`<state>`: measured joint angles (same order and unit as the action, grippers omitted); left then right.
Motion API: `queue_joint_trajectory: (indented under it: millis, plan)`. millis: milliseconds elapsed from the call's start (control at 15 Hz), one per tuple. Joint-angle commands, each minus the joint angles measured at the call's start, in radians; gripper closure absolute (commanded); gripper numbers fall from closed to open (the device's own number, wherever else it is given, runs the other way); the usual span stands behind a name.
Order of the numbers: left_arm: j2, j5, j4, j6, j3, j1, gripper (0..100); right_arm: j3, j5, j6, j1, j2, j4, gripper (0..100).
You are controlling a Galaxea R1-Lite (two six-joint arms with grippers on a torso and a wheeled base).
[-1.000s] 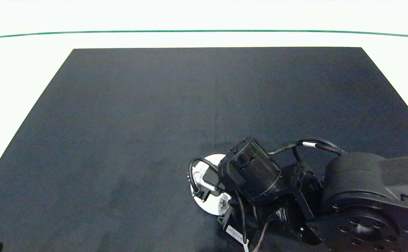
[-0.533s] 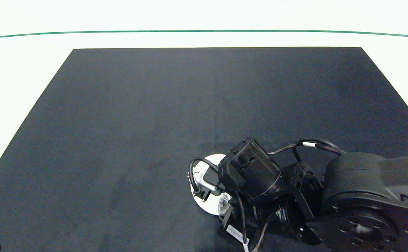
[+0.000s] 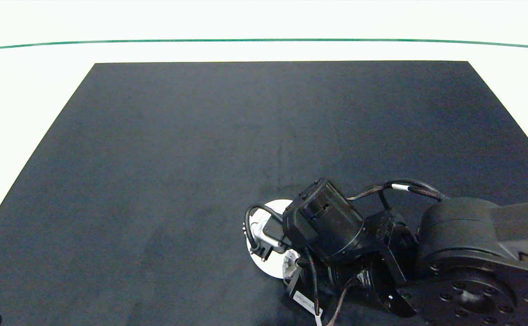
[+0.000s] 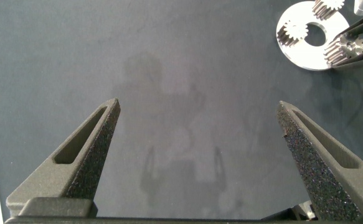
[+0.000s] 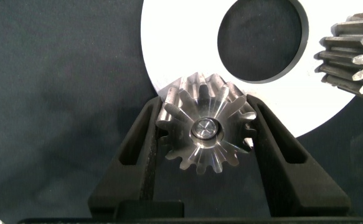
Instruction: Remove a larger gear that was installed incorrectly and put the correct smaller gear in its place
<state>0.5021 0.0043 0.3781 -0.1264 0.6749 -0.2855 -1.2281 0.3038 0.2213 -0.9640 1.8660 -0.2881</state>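
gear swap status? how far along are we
Early. Nothing looks finished yet. In hand: the right gripper is closed around the larger gear, which sits on its pin at the white plate. Left: lift it off, then fit a smaller gear. The left gripper is open over bare mat.

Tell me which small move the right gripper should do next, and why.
Probably lift straight up. The right gripper has its fingers closed on the larger gear, which sits on a pin at the white disc edge; the left gripper hangs open, apart.
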Motion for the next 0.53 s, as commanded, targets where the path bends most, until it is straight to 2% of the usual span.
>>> queue_joint_trajectory:
  millis: [67,533]
  plan:
    - [0.003,0.0,0.002,-0.001,0.0,0.0,0,-0.014,0.0,0.001,-0.001,-0.011,-0.003,69]
    - [-0.001,0.0,0.002,-0.001,0.002,0.0,0,-0.037,0.0,0.001,-0.007,-0.028,-0.011,69]
